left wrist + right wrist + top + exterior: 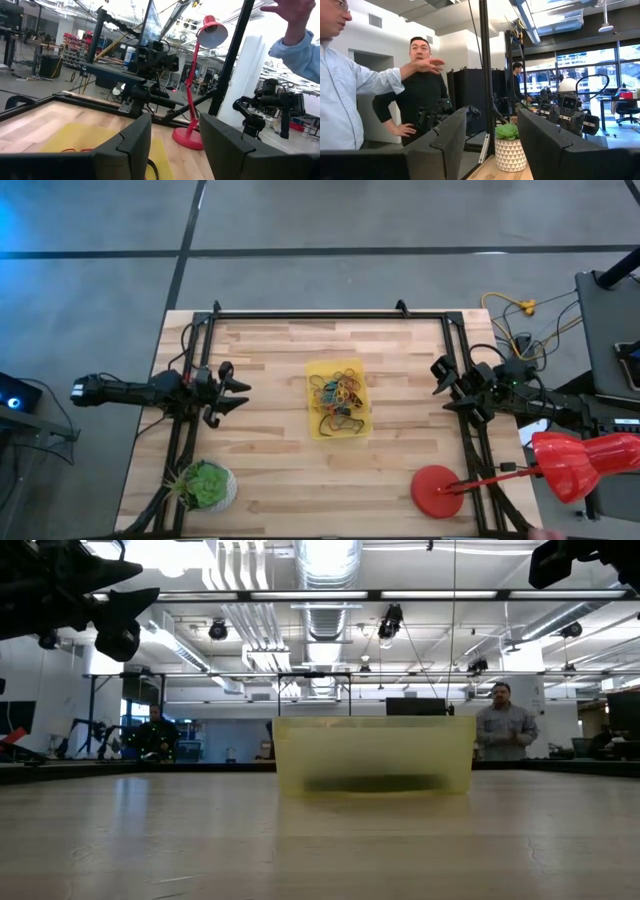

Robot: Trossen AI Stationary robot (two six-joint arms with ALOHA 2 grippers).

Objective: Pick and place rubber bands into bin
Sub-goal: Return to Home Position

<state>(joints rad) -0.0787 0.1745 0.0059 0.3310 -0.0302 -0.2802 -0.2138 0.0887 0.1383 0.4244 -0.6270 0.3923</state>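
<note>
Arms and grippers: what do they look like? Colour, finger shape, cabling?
The left arm and right arm are black, slim and jointed. The left gripper and right gripper each have two dark fingers: broad, flat, angular, with a stepped inner edge. Thin black cables loop beside each arm.

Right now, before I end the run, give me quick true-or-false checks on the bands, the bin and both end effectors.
1. The rubber bands lie inside the bin. True.
2. The left end effector holds a band. False: it is open and empty, off to the bin's side.
3. The right end effector hangs over the bin. False: it is open, at the right edge of the table.
4. A potted plant stands on the left arm's side. True.
</note>
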